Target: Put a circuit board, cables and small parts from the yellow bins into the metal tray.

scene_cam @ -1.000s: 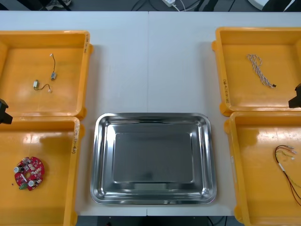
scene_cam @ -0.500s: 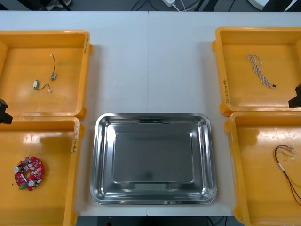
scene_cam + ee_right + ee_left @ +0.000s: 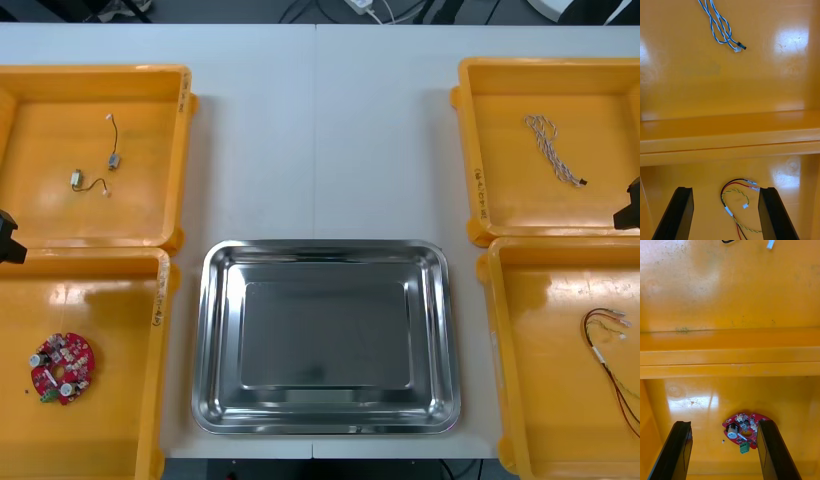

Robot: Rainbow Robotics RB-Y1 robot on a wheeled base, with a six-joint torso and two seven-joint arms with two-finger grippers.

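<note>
wrist views: left fingers (image 3: 675,450) spread above round circuit board (image 3: 743,429), right fingers (image 3: 677,213) spread above thin cable (image 3: 735,198)

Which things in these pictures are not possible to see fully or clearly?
1. Red and yellow cable: cut by the front view's right edge; in the right wrist view its tail runs off the picture inside the open right claw.
2. Small parts: too small in the front view to tell their kind.
3. Board, under the open left claw: markings too small to read.
</note>
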